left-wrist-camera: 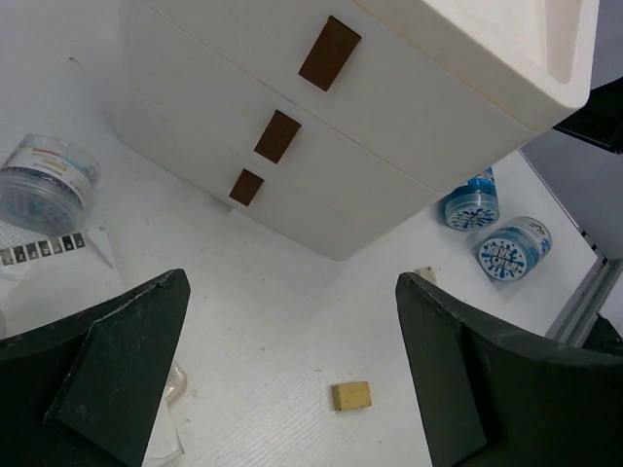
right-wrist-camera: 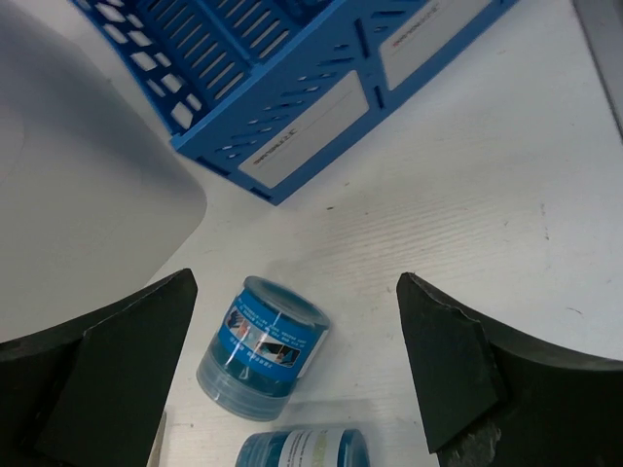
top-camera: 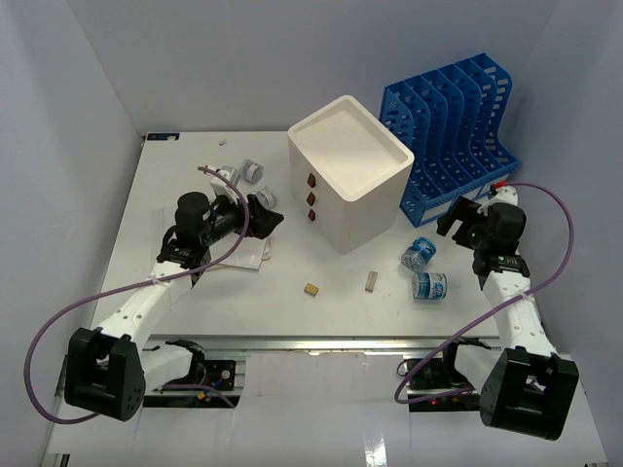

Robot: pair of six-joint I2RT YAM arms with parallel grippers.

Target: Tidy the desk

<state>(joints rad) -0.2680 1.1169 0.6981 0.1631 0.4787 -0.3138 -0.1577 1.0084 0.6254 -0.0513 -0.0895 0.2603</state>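
The white desk (top-camera: pixel 292 316) holds scattered items. My left gripper (top-camera: pixel 261 216) is open and empty, left of the white three-drawer box (top-camera: pixel 346 185). In the left wrist view my left gripper (left-wrist-camera: pixel 292 326) hangs above bare desk, with a small yellow block (left-wrist-camera: pixel 351 395) just below the gap. My right gripper (top-camera: pixel 459 219) is open and empty, in front of the blue file rack (top-camera: pixel 453 131). In the right wrist view my right gripper (right-wrist-camera: pixel 294 292) is above two blue jars, one (right-wrist-camera: pixel 261 345) lying on its side, the other (right-wrist-camera: pixel 307 449) at the frame's bottom edge.
The two blue jars (top-camera: pixel 418 255) (top-camera: pixel 429 286) lie right of the box. The yellow block (top-camera: pixel 311 289) and a beige block (top-camera: pixel 371 281) lie near the front. Three small jars (top-camera: pixel 254 171) and papers (top-camera: pixel 248 255) are by the left arm. A metal rail (top-camera: pixel 321 342) runs along the front.
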